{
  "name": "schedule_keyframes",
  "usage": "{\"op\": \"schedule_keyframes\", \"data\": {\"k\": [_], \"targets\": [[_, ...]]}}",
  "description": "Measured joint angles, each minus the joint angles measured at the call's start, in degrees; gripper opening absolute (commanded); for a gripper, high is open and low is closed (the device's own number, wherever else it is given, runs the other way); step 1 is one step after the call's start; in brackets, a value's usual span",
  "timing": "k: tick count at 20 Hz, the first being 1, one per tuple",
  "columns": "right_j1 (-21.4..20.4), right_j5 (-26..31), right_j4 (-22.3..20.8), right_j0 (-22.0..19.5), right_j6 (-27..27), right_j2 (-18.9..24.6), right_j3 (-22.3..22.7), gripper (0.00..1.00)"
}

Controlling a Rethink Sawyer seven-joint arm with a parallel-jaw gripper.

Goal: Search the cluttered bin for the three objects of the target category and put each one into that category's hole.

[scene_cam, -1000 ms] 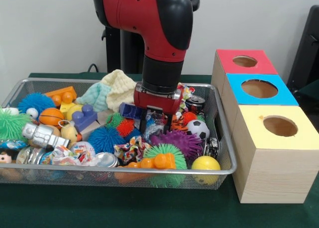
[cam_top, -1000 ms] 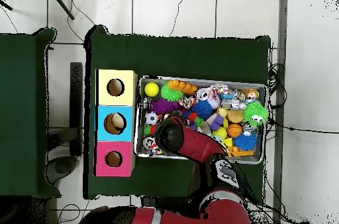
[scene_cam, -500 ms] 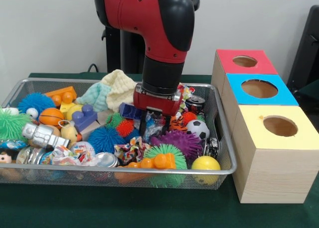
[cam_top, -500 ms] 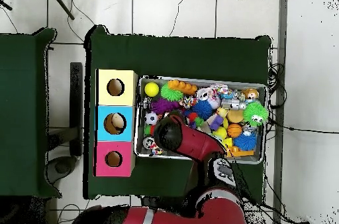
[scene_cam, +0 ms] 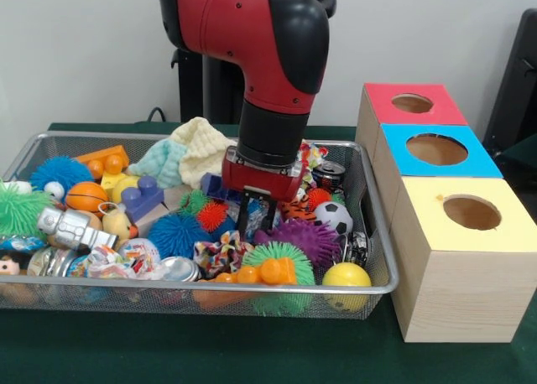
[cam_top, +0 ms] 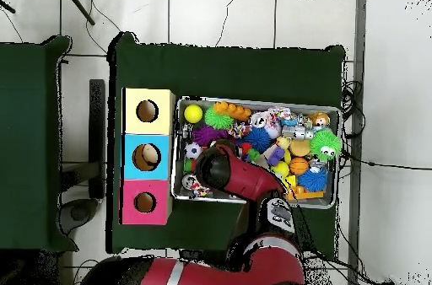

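My gripper (scene_cam: 256,220) reaches down into the toy clutter at the middle of the wire bin (scene_cam: 201,288). It stands between a red spiky ball (scene_cam: 211,214) and a purple spiky ball (scene_cam: 306,237), over a pale crinkly item. A soccer ball (scene_cam: 336,216) lies just to its left. Beside the bin stand three wooden boxes with round holes: red (scene_cam: 411,104), blue (scene_cam: 436,149) and yellow (scene_cam: 470,212). In the overhead view the red arm (cam_top: 224,168) covers the gripper and part of the bin (cam_top: 253,101).
The bin also holds a yellow ball (scene_cam: 346,275), a green spiky ball (scene_cam: 277,254), a blue spiky ball (scene_cam: 178,233), a small basketball (scene_cam: 86,196), a silver robot toy (scene_cam: 71,227), a knit cloth (scene_cam: 193,149) and a can (scene_cam: 329,174). A tan thing shows inside the blue box's hole (cam_top: 148,157).
The gripper has shifted slightly forward. The toys around it have barely moved.
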Motion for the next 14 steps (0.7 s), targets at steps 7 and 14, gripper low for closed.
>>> {"op": "schedule_keyframes", "data": {"k": [7,14], "targets": [[0.24,0.49,0.02,0.32,0.0,-0.5,-0.8,0.0],[0.22,0.61,0.02,-0.02,0.0,-0.45,-0.83,0.0]]}}
